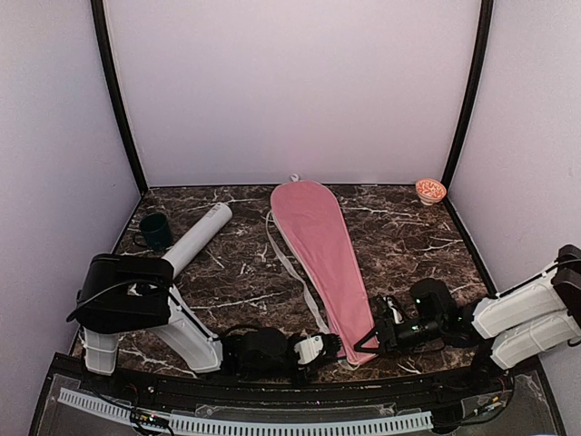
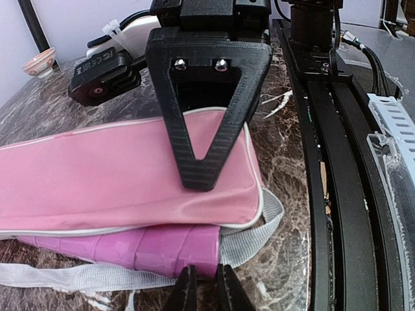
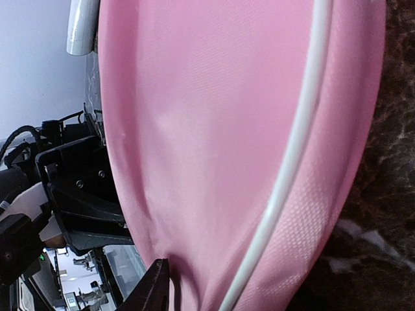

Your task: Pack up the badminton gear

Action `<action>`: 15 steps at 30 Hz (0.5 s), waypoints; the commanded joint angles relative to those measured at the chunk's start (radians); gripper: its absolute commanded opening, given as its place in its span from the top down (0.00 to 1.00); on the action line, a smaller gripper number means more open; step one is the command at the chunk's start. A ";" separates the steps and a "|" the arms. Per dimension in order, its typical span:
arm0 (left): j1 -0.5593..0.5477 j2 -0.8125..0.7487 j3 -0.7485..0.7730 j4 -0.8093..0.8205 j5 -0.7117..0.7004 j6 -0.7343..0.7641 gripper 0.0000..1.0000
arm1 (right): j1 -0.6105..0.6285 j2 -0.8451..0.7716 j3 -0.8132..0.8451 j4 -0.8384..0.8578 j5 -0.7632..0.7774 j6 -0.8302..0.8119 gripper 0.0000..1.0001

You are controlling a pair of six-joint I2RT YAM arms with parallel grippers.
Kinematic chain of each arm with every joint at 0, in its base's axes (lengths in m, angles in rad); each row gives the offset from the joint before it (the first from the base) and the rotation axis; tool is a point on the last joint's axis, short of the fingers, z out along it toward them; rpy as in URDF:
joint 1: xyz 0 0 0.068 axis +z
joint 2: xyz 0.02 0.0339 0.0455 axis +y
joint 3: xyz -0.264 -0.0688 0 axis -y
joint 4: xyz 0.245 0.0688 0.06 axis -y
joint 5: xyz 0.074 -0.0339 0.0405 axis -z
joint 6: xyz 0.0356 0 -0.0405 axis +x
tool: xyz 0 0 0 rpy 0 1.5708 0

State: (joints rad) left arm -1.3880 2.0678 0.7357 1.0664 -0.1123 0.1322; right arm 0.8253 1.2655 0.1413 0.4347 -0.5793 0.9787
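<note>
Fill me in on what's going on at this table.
Both arms are working at the near, narrow end of the pink racket cover. The right gripper and left gripper meet there from opposite sides. A pink racket handle pokes out of the cover's open end beside a grey strap. The white tube lies apart, far left.

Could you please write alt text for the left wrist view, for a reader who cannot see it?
A pink racket cover with white piping lies on a dark marble table, with a pink racket handle poking out beneath its near end beside a grey strap. The right gripper presses on the cover; the left gripper sits nearly shut near the handle.
</note>
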 commanded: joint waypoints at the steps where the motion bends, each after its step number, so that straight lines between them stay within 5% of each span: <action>1: 0.026 0.014 0.020 -0.002 0.032 0.006 0.88 | 0.021 0.017 -0.007 0.114 -0.052 0.018 0.66; 15: 0.022 -0.009 0.058 -0.046 0.043 0.073 0.90 | 0.060 0.120 0.003 0.230 -0.080 0.046 0.61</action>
State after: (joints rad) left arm -1.3716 2.0907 0.7631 1.0489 -0.0792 0.1654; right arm 0.8394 1.3254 0.1394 0.5285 -0.5880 1.0080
